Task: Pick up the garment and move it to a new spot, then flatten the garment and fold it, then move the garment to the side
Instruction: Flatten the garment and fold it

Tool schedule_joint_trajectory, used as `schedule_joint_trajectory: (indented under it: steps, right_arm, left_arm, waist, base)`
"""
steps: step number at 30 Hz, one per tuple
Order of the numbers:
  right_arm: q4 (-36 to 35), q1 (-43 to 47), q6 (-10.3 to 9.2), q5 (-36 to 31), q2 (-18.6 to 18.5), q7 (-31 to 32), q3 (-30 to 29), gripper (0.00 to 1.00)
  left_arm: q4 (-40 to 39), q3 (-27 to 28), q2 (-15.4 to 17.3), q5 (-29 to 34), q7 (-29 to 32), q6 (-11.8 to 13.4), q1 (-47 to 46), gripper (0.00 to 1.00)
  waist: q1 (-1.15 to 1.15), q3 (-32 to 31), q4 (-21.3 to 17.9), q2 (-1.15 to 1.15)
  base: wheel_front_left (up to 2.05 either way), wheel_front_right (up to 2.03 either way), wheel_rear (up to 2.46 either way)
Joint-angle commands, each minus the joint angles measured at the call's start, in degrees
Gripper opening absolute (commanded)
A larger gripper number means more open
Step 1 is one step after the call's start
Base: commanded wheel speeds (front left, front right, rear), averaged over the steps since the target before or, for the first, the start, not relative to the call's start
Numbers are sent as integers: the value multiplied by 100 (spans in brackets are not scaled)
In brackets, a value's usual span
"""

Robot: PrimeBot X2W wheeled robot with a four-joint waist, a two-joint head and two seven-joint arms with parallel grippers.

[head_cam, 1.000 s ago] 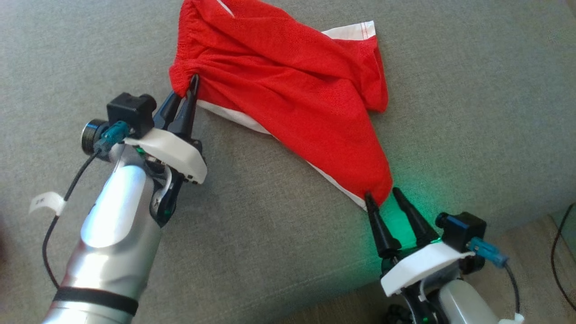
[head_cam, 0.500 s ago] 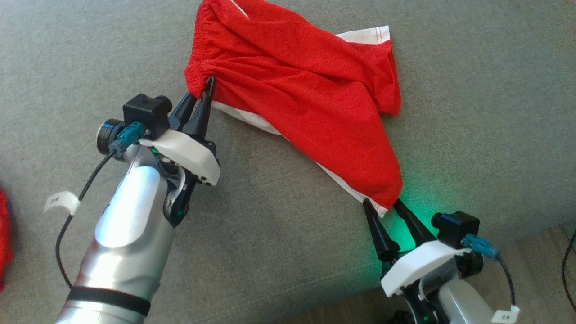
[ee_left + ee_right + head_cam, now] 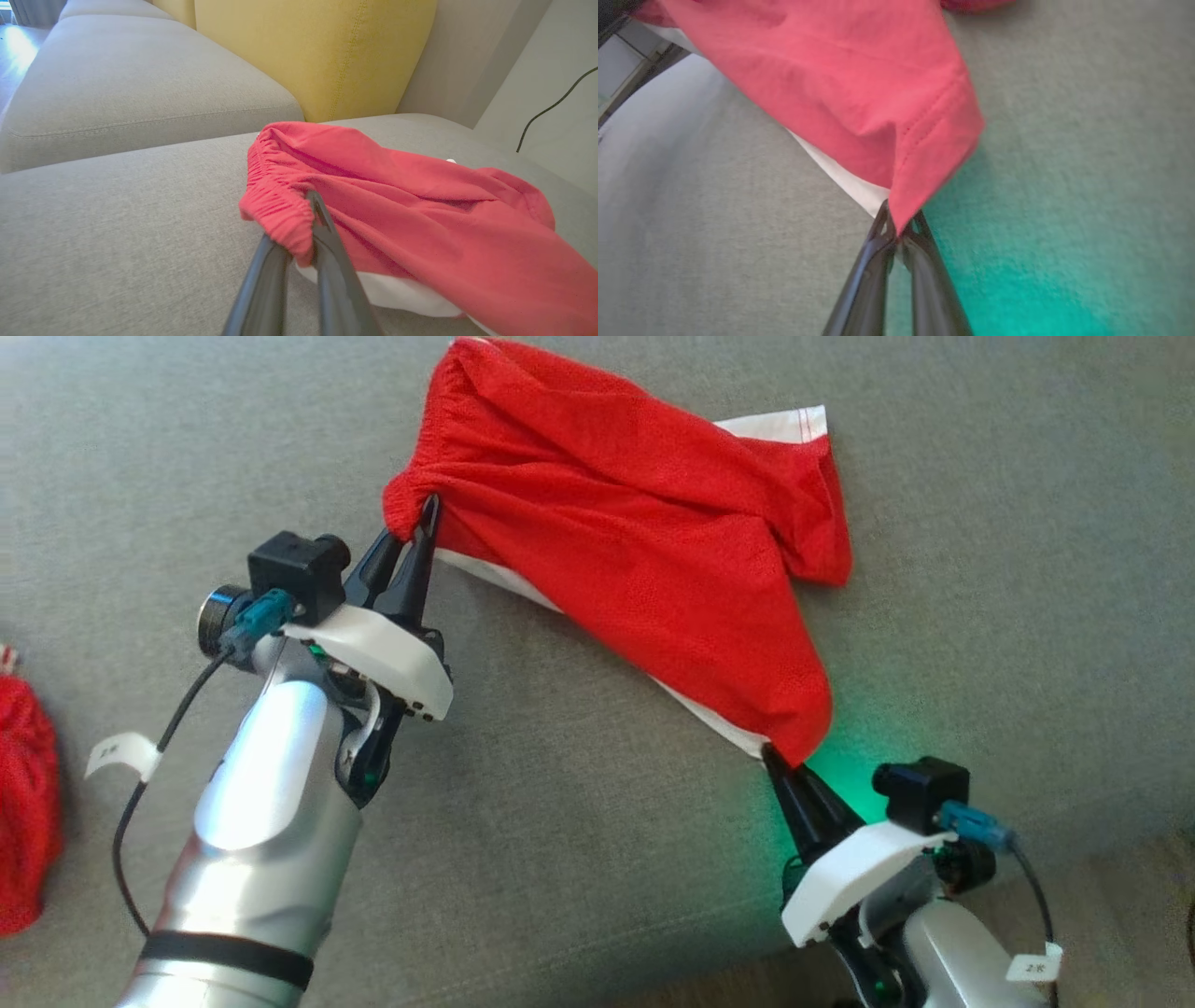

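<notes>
Head view: the red shorts (image 3: 644, 551) lie on the grey sofa cushion (image 3: 560, 840), stretched between both arms. The left end effector (image 3: 423, 515) is clamped on the elastic waistband's corner, and the right end effector (image 3: 775, 758) pinches a leg-hem corner. At the left edge lies possibly another red garment (image 3: 23, 803).
</notes>
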Motion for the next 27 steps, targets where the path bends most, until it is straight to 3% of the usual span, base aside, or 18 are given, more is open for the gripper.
schedule_joint_trajectory:
  steps: [1,5,8,12,21,27]
  right_arm:
    - [-272,-136,-4,-97,-82,-3,144,0]
    - [-777,-347,-4,-340,-416,-17,-25,0]
    - [-1175,-591,-4,-483,-689,9,-134,0]
    - [-1554,-1073,-4,-511,-1090,102,-161,0]
    - [-1654,-1926,-4,-398,-1636,168,-222,0]
    - [-1975,-1926,-4,-355,-1998,695,-203,0]
  left_arm:
    - [-196,199,76,4,-35,-11,-51,0]
    - [-274,260,31,-179,-35,-25,77,0]
    - [-425,374,-41,-678,-35,-35,195,0]
    - [-786,158,76,-1090,75,-38,214,0]
    - [-1884,-217,512,-1758,1111,-40,344,0]
    - [-3007,-190,754,-2064,1906,122,701,0]
  waist:
    - [0,-126,114,0]
    - [0,-415,346,0]
    - [0,-680,504,0]
    - [0,-1084,729,0]
    - [0,-1958,1003,0]
    - [0,-2248,1105,0]
  base:
    - [0,0,0]
    - [0,0,0]
    - [0,0,0]
    - [0,0,0]
    - [0,0,0]
    - [0,0,0]
